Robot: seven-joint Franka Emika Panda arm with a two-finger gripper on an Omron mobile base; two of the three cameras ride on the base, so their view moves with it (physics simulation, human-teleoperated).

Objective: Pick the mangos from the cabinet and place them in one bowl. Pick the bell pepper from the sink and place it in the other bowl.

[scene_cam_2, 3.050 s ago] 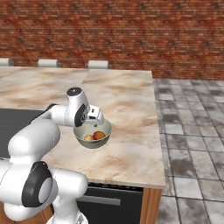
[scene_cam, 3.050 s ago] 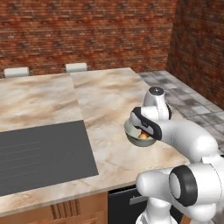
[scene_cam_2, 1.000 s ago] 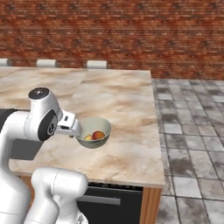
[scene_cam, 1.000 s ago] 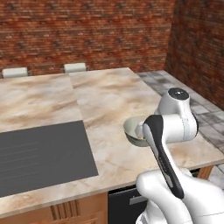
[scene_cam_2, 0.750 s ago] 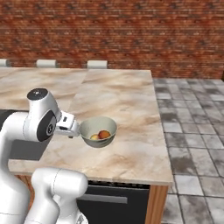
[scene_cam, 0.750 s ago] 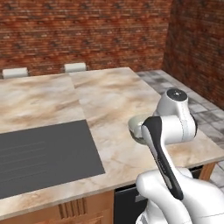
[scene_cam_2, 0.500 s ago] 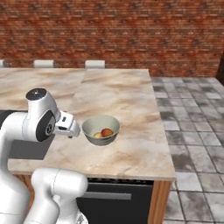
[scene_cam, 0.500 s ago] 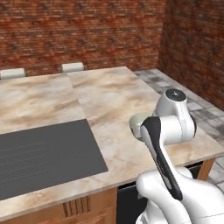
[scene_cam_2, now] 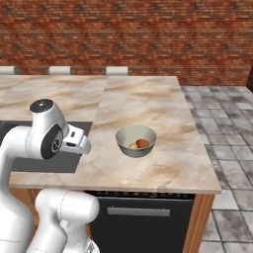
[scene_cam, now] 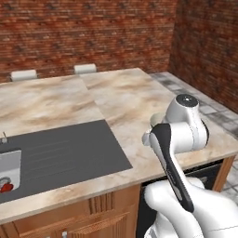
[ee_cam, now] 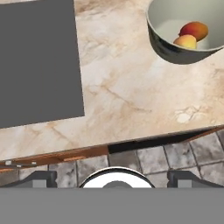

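Down in the sink (scene_cam: 9,160), the red pepper (scene_cam: 4,188) looks light and slippery; grab its sides. End effector (ee_cam: 112,177) is released.

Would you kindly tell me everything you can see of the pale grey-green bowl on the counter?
The round, deep, pale grey-green bowl looks smooth, plain and glazed, with a paler inside. It stands upright on the beige marbled counter, to the right of the flat dark grey sink drainboard in the right base view. Inside lie two small orange-yellow mangos, one redder, side by side. Nothing else touches it.
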